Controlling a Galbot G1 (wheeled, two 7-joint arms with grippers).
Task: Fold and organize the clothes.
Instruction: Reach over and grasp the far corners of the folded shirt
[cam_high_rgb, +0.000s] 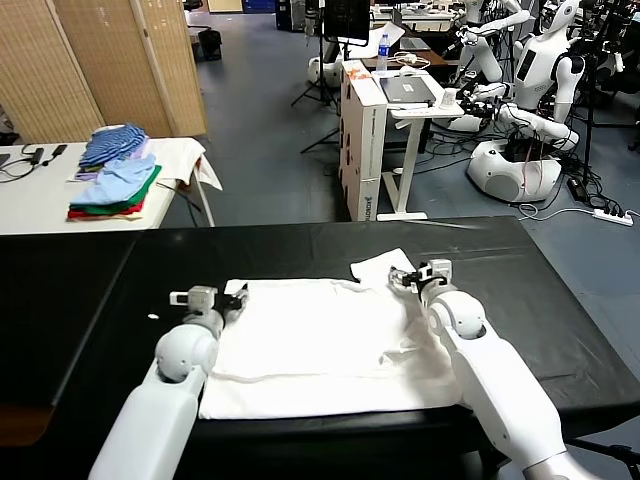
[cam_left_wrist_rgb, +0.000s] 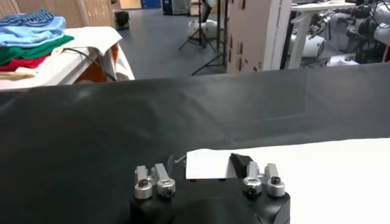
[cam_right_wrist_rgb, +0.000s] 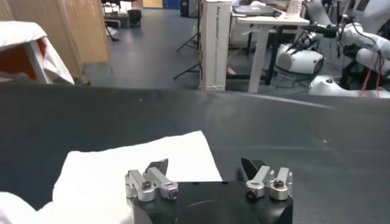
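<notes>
The white T-shirt (cam_high_rgb: 320, 350) lies spread flat on the black table (cam_high_rgb: 80, 290), with one sleeve (cam_high_rgb: 385, 265) sticking out at its far right corner. My left gripper (cam_high_rgb: 232, 297) is low at the shirt's far left corner. In the left wrist view it (cam_left_wrist_rgb: 207, 167) is open, with the corner of the shirt (cam_left_wrist_rgb: 210, 163) between the jaws. My right gripper (cam_high_rgb: 405, 278) is low at the sleeve. In the right wrist view it (cam_right_wrist_rgb: 204, 167) is open, with the sleeve's edge (cam_right_wrist_rgb: 134, 164) reaching between the jaws. No print shows.
A stack of blue, green and red folded garments (cam_high_rgb: 115, 175) sits on a white side table at far left. Beyond the table stand a tall cardboard box (cam_high_rgb: 362, 130), a white desk (cam_high_rgb: 420, 110) and other robots (cam_high_rgb: 520, 150).
</notes>
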